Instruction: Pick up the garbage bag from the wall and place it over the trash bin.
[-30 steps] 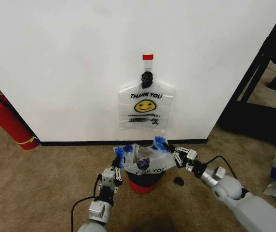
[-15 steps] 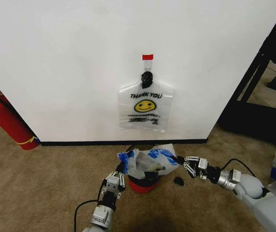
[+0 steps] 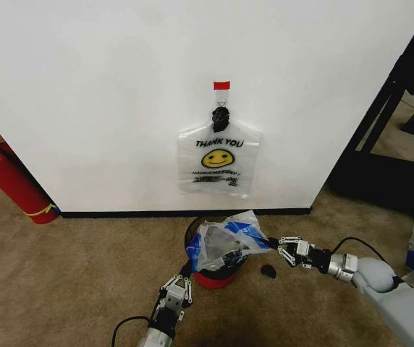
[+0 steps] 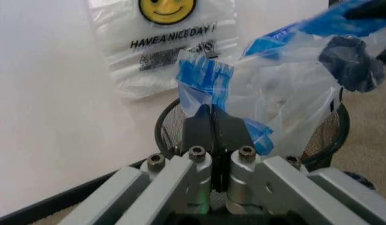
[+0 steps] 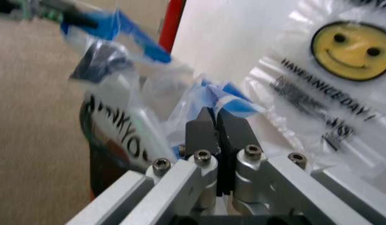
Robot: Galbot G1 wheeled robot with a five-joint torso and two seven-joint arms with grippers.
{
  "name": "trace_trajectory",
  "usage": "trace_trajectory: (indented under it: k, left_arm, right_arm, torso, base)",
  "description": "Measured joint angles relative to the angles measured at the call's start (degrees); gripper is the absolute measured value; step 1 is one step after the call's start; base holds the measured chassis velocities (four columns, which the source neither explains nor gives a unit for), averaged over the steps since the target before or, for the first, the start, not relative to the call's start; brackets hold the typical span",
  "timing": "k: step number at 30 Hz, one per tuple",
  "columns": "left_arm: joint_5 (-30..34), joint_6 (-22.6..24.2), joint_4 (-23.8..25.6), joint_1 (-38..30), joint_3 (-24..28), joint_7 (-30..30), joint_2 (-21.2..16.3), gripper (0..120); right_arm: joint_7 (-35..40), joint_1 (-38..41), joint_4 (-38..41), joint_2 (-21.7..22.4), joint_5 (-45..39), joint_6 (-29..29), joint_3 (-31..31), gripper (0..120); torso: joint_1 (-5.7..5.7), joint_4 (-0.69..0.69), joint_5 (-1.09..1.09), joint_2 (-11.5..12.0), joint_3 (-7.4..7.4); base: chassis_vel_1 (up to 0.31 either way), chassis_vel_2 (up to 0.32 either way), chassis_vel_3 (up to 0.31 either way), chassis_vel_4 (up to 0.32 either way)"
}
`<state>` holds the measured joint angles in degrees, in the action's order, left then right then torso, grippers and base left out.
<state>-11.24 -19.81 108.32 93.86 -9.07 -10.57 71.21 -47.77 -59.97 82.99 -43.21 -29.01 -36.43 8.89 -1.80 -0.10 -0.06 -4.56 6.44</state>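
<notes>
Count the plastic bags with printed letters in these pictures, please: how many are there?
2. One smiley bag hangs from the hook on the wall. The garbage bag lies over the trash bin, pinched by the left hand and the right hand.

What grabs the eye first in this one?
A smiley-face "THANK YOU" bag hangs from a hook on the white wall. Below it, both grippers pinch a crumpled garbage bag over the black trash bin: the left gripper at its near-left edge, the right gripper pulling its right side.
</notes>
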Motion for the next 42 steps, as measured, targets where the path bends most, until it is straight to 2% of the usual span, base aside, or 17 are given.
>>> trace_trajectory:
  k: [2, 5, 10, 18, 20, 22, 28, 32, 42]
  left_arm:
    - [0.0, -0.1, -0.2, -0.6, 0.0, 0.0, 0.1, 0]
    - [0.9, 0.0, -1.6, -6.1, -0.7, 0.1, 0.4, 0]
    - [2.0, -0.2, -2.5, -8.5, -0.8, 1.0, -0.1, 0]
    - [2.3, -3.6, -4.8, -8.1, -0.2, 5.5, -2.2, 0]
    - [2.4, -4.9, -6.2, -8.6, 0.2, 6.9, -3.8, 0]
    - [2.4, -5.4, -6.9, -9.4, 0.2, 7.6, -4.8, 0]
    - [2.9, -8.1, -8.5, -14.0, -0.2, 12.2, -11.1, 0]
    - [5.1, -10.2, -10.0, -15.2, -0.3, 15.6, -13.2, 0]
    - [5.1, -14.5, -12.1, -15.0, -0.6, 22.2, -15.2, 0]
  right_arm:
    - [1.5, 0.6, 0.1, -0.4, -0.6, -0.2, -0.7, 0]
    - [9.5, 2.8, 0.5, -2.5, -1.3, -0.8, -4.1, 0]
    - [11.6, 3.2, -0.4, -3.6, -1.2, -1.3, -5.6, 0]
    - [1.9, 1.8, -2.2, -2.0, -1.2, -1.1, -4.6, 0]
    - [-1.5, 1.2, -2.9, -1.3, -1.0, -1.0, -3.4, 0]
    - [-2.0, 0.7, -2.7, -0.9, -1.1, -1.0, -2.8, 0]
    - [-3.9, -2.0, -0.7, 0.6, -2.0, -1.1, -0.6, 0]
    - [-6.1, -3.1, -1.1, 0.8, -1.7, -1.2, 0.1, 0]
    - [-6.8, -4.0, -3.5, 0.0, 0.2, -2.4, 0.7, 0]
  torso:
    - [0.0, 0.01, 0.0, 0.0, 0.0]
    - [0.0, 0.02, -0.01, 0.0, 0.0]
    - [0.0, 0.01, 0.01, 0.0, 0.0]
    - [0.0, 0.01, 0.0, 0.0, 0.0]
    - [0.0, 0.02, 0.02, 0.0, 0.0]
    - [0.0, 0.02, 0.0, 0.0, 0.0]
    - [0.0, 0.02, 0.0, 0.0, 0.0]
    - [0.0, 0.01, 0.0, 0.0, 0.0]
    - [0.0, 0.03, 0.01, 0.0, 0.0]
  base:
    - [0.0, 0.0, 0.0, 0.0]
    - [0.0, 0.0, 0.0, 0.0]
    - [0.0, 0.0, 0.0, 0.0]
    - [0.0, 0.0, 0.0, 0.0]
    - [0.0, 0.0, 0.0, 0.0]
    - [0.0, 0.0, 0.0, 0.0]
    - [0.0, 0.0, 0.0, 0.0]
    - [0.0, 0.0, 0.0, 0.0]
    - [0.0, 0.0, 0.0, 0.0]
